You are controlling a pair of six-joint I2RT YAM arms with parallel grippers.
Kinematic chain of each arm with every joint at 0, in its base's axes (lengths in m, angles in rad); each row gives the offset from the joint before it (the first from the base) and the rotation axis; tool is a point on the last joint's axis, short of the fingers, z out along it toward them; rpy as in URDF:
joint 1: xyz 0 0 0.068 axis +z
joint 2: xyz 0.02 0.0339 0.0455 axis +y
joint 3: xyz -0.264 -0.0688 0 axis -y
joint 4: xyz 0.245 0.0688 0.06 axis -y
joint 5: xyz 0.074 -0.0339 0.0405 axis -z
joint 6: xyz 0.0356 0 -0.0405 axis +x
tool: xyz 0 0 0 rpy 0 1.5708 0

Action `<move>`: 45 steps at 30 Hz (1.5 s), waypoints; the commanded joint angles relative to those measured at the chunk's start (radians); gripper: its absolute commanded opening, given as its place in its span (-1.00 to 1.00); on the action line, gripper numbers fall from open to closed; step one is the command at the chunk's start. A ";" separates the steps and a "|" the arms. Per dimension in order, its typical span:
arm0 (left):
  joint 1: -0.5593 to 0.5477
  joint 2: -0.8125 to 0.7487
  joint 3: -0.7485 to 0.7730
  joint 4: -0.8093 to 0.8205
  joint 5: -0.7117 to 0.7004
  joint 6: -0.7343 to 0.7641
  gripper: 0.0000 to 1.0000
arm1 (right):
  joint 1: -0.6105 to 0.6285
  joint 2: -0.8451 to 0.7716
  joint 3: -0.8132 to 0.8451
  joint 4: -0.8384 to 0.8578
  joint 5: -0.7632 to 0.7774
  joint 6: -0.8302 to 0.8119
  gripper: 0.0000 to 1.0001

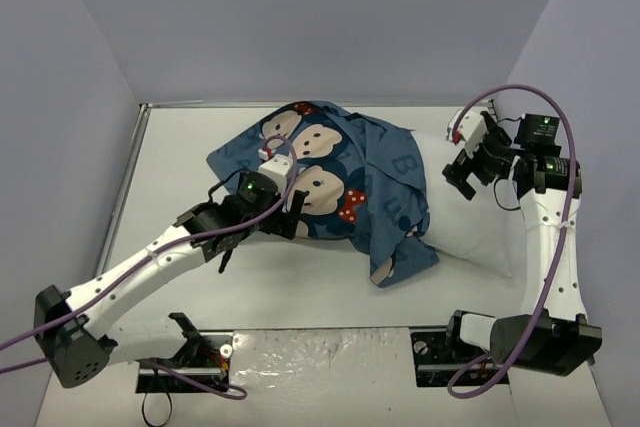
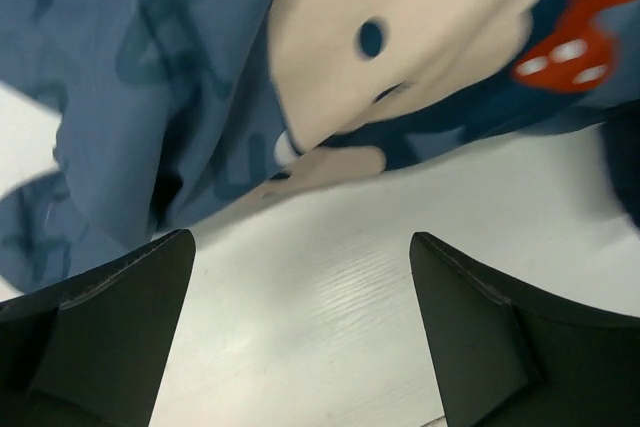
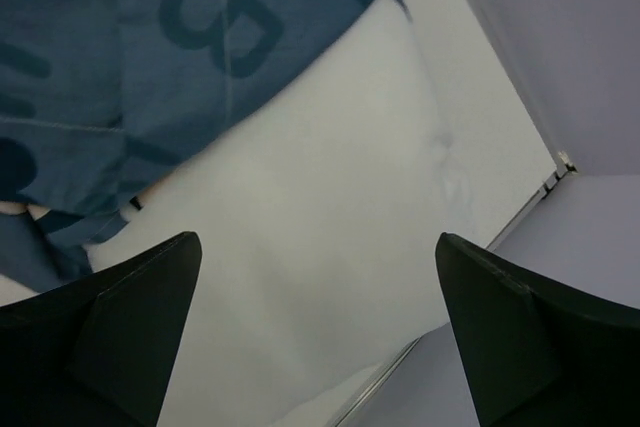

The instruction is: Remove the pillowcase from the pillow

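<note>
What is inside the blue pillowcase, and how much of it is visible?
The white pillow is partly inside the pillowcase; its right end sticks out bare. The rest is covered by crumpled cloth, so how far it reaches inside cannot be seen.

Robot lab test cell, white table (image 1: 180,177), plain lilac enclosure walls (image 1: 320,17)

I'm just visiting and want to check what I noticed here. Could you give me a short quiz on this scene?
1. True or false: the pillowcase covers the whole pillow.
2. Which arm's gripper is over the bare white part of the pillow? A) left B) right C) neither
3. Fill in: the left gripper and the right gripper are both ____, holding nothing.

Key: 1 false, the pillow's right end is bare; 2 B; 3 open.
</note>
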 commanded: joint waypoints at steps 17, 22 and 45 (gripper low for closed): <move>-0.013 0.389 -0.050 0.383 -0.298 0.154 0.19 | 0.004 -0.059 -0.206 -0.260 -0.050 -0.308 0.98; 0.012 0.449 0.021 0.359 -0.310 0.157 -0.95 | 0.004 -0.084 -0.223 -0.285 -0.021 -0.339 0.94; 0.211 0.096 0.203 0.169 -0.057 -0.102 -0.95 | 0.090 -0.119 -0.352 0.181 0.342 -0.036 1.00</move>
